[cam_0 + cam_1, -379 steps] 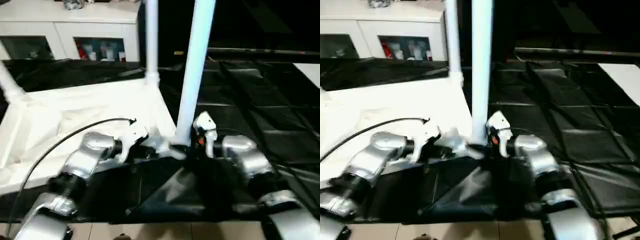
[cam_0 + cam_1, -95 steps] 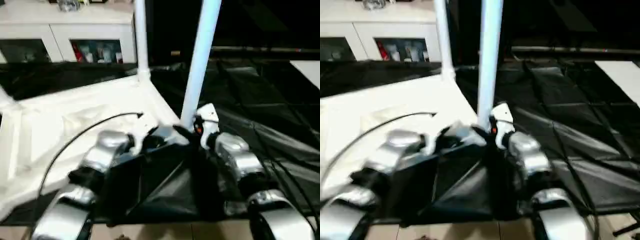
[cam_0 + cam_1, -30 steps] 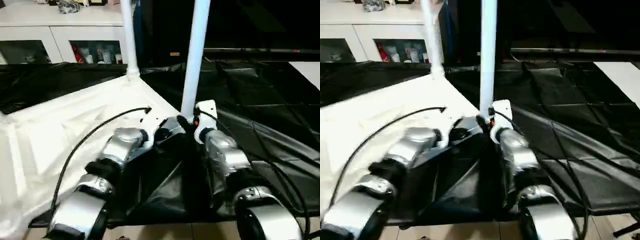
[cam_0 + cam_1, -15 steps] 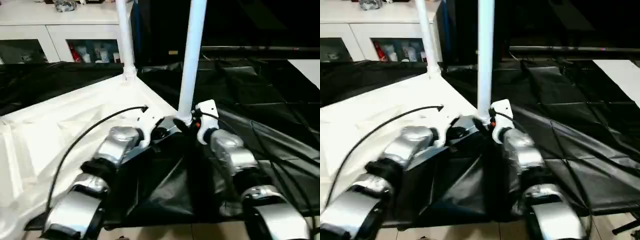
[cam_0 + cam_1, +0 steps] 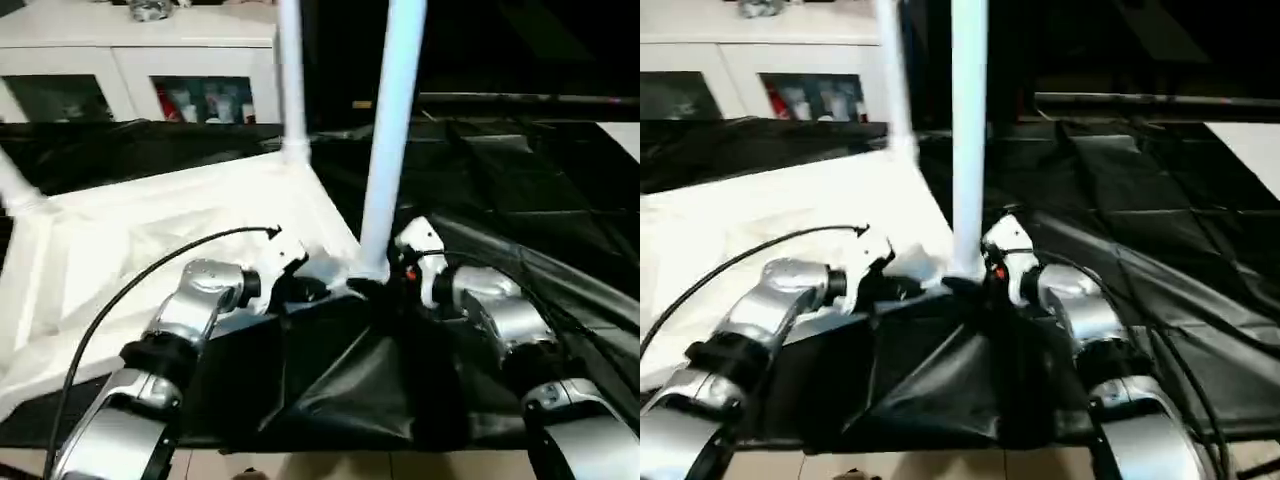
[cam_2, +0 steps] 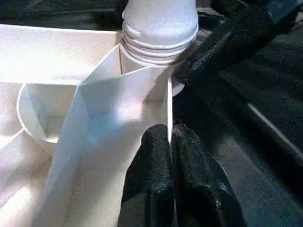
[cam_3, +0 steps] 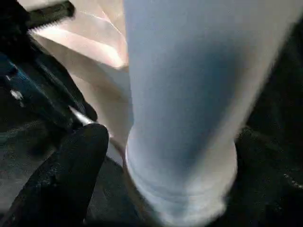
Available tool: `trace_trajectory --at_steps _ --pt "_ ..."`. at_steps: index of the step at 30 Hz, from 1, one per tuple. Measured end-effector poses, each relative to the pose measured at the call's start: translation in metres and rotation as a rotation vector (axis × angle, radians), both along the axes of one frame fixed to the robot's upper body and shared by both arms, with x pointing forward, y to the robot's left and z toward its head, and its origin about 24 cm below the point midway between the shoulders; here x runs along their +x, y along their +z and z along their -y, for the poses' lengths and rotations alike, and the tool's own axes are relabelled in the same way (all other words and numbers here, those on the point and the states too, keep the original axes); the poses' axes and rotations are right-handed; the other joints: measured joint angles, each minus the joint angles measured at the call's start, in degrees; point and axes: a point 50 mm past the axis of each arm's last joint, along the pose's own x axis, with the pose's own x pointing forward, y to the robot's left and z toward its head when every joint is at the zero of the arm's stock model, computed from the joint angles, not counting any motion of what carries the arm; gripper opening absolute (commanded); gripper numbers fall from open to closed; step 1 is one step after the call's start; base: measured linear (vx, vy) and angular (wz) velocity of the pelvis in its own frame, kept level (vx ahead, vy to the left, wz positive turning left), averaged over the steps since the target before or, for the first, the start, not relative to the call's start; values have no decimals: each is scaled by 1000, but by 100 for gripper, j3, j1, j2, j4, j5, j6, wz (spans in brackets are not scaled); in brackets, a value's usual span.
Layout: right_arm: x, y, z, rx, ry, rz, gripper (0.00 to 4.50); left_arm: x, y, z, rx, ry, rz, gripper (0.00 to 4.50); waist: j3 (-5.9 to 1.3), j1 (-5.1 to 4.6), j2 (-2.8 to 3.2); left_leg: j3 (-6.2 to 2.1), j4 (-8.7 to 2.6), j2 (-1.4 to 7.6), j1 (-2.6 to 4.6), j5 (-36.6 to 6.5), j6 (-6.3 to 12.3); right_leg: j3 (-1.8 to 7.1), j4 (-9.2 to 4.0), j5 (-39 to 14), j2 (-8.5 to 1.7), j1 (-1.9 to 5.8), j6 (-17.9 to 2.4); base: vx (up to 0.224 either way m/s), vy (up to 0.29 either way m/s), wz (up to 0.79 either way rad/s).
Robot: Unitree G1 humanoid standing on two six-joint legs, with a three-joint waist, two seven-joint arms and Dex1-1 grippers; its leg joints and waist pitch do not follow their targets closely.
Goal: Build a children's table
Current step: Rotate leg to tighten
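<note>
The white tabletop lies upside down on black sheeting. Three white legs stand up from its corners: one far, one at the left edge and one at the near corner. My left gripper is shut on the tabletop's thin rim wall, just short of the near leg's threaded base. My right gripper stands open around the foot of that near leg. One of its black fingers lies close beside the collar, and the other is hidden behind the leg.
Black plastic sheeting covers the floor around and under the tabletop. A white cabinet with glass doors stands at the back left. A black cable loops over my left forearm. A dark bar crosses the back right.
The whole picture has shifted as the camera moved. Both grippers stay at the near corner leg, and the left keeps its hold on the rim.
</note>
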Motion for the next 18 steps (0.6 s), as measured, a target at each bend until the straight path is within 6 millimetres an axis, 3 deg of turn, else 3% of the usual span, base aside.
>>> trace_trajectory --at_steps 2,3,13,16,18 --pt "0 0 0 1 7 -2 403 -1 0 0 1 -8 -2 0 0 6 0 0 1 0 -1 0 0 0 0 0 0 0 0 0 0 0" --pt "0 0 0 3 11 -4 373 -1 0 0 1 -8 -1 0 0 4 0 0 2 0 -1 0 0 0 0 0 0 0 0 0 0 0" --pt "-1 0 2 24 13 -15 296 -5 0 -3 -3 -19 -8 0 0 0 0 2 2 0 -1 0 0 0 -1 -2 0 0 3 0 0 0" --pt "0 -4 -5 49 -59 -17 275 -2 -1 -1 6 20 5 0 0 -15 0 2 2 1 2 0 0 1 2 -1 0 0 1 0 0 0" --pt "5 -8 -10 80 -212 -15 272 4 -1 5 18 78 24 0 -1 -39 -7 2 7 1 6 0 0 2 3 0 0 3 0 0 0 0"
